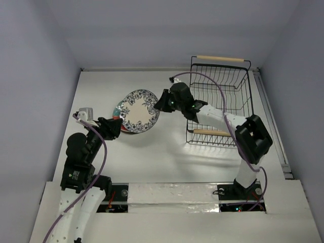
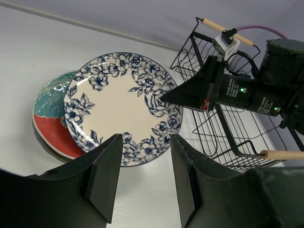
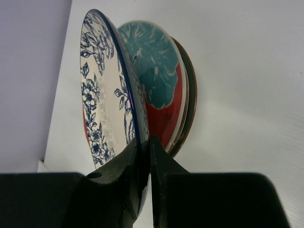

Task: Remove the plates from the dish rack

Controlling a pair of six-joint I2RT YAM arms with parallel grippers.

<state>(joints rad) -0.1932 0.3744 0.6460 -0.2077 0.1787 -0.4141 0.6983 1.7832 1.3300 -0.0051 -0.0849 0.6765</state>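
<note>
left gripper (image 2: 145, 159) low in its wrist view, fingers spread, nothing between them, facing the blue floral plate (image 2: 121, 107). that plate sits left of centre in the top view, painted face up, tilted over the teal-and-red plate (image 2: 50, 118) beneath. right gripper (image 3: 145, 142) pinches its right rim, edge-on between the fingers. dish rack (image 1: 223, 86) stands upper right, wooden handles at near and far ends, right arm crossing its near left corner.
</note>
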